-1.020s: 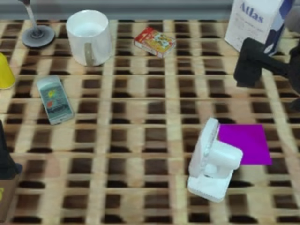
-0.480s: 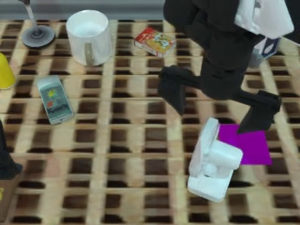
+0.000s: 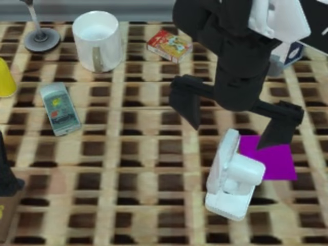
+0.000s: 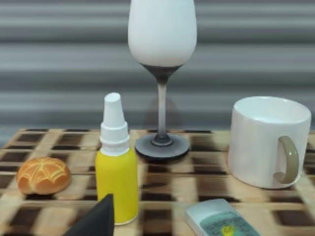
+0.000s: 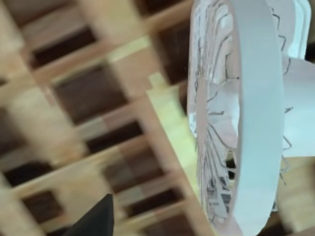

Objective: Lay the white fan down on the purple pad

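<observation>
The right gripper (image 3: 236,120) hangs over the right half of the tabletop with its two dark fingers (image 3: 185,101) spread wide, holding nothing. It sits just above the white fan (image 3: 231,179), which stands upright near the front right part of the tabletop, its grille disc facing the table's left edge. The fan's base rests on the bare tabletop just beside the purple pad (image 3: 274,160); whether it overlaps the pad's near-left corner is hard to judge from above. In the right wrist view the fan's grille (image 5: 236,118) fills the right part of the frame, close to the camera.

The left gripper (image 3: 7,177) is parked at the table's left edge (only one dark fingertip (image 4: 96,219) shows in its own wrist view, so I cannot tell its state).
</observation>
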Robot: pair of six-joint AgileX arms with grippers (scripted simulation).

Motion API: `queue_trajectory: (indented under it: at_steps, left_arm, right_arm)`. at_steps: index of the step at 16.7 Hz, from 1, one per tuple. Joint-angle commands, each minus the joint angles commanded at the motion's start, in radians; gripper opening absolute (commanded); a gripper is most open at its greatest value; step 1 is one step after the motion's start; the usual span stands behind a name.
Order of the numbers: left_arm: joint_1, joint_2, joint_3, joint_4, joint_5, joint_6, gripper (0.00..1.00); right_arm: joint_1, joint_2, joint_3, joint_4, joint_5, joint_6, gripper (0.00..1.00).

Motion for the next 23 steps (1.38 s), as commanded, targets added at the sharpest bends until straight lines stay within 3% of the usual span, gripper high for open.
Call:
queue_trajectory:
  at_steps: [7,12,23]
  left_arm:
    - [0.0,0.0,0.0,0.0,0.0,0.0,1.0]
    - [0.0,0.0,0.0,0.0,0.0,0.0,1.0]
    - [0.0,0.0,0.0,0.0,0.0,0.0,1.0]
  right_arm:
    - [0.003,-0.003,-0.183,0.179,0.0,0.0,1.0]
    - [0.004,-0.003,-0.198,0.194,0.0,0.001,1.0]
    - [0.004,-0.003,-0.198,0.194,0.0,0.001,0.17]
